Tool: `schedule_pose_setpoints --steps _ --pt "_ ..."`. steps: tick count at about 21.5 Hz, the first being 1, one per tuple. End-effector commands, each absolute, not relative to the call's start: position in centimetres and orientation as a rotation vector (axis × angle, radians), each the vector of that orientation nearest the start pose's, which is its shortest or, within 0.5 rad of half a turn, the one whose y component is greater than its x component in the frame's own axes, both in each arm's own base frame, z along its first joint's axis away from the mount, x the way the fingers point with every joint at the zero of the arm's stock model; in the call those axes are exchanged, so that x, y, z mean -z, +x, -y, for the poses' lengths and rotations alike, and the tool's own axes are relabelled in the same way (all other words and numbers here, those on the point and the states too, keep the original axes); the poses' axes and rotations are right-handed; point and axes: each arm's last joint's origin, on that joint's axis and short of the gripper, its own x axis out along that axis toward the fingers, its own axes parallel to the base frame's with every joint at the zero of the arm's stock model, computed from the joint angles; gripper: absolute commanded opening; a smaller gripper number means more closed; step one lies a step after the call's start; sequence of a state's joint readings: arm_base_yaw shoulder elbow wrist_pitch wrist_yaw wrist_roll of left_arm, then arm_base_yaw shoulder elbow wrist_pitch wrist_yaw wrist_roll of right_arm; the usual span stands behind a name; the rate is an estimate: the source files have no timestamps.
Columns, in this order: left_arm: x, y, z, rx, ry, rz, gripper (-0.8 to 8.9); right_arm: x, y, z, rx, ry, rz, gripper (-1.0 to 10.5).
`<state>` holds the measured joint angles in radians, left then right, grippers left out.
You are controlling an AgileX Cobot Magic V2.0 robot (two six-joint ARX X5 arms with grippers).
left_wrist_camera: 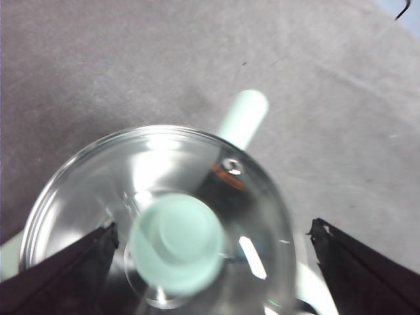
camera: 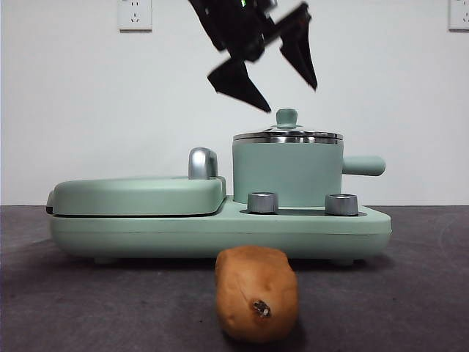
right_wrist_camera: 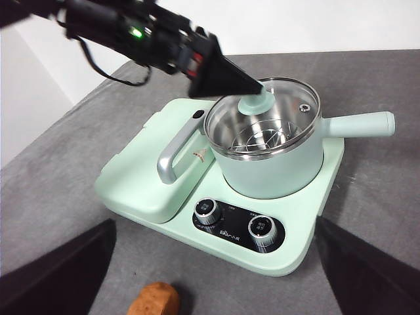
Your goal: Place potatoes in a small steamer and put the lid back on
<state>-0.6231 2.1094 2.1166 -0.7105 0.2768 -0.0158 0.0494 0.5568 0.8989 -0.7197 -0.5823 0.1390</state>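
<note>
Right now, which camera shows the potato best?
The front view: the potato lies whole and large on the table before the cooker, dark spot facing the camera. The right wrist view catches only its top at the picture's edge. The left wrist view misses it.

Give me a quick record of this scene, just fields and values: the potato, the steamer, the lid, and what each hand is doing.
potato: lying on the table in front of the cooker, outside the pot
small steamer: on the cooker base, beside the closed griddle
lid: on the steamer
left hand: open, above the lid knob, not gripping
right hand: open, back from the cooker, holding nothing
</note>
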Motion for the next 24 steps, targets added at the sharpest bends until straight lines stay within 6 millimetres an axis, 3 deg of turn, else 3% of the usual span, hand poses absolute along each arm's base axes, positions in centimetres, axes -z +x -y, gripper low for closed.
schedule_pose_setpoints --steps 1,5,9,13,16,18,20,24 --pt "-32.3 38.4 29.4 0.879 0.198 -0.664 4.67 -35.2 9.1 -2.1 -0.603 0.239 -0.399 4.8" --pt "-31.0 38.9 29.9 0.865 0.231 -0.678 4.49 -35.2 9.1 -2.1 -0.602 0.240 -0.400 4.8" --pt "-31.0 38.8 30.1 0.869 0.236 -0.673 2.94 -35.2 9.1 -2.1 -0.602 0.240 -0.400 4.8" --pt "-30.8 38.7 30.1 0.876 0.262 -0.676 2.66 -35.2 9.1 -2.1 -0.602 0.240 -0.400 4.8" --pt "-30.8 38.7 30.1 0.876 0.264 -0.679 1.45 -35.2 9.1 -2.1 -0.602 0.240 -0.400 4.8" --pt "-30.8 38.7 30.1 0.876 0.264 -0.679 1.39 -35.2 9.1 -2.1 -0.603 0.240 -0.400 4.8" --pt "-30.8 38.7 30.1 0.876 0.264 -0.679 0.62 -35.2 9.1 -2.1 -0.603 0.240 -0.400 4.8" --pt "-31.0 38.7 30.1 0.871 0.246 -0.678 0.47 -35.2 9.1 -2.0 -0.593 0.237 -0.398 4.8"
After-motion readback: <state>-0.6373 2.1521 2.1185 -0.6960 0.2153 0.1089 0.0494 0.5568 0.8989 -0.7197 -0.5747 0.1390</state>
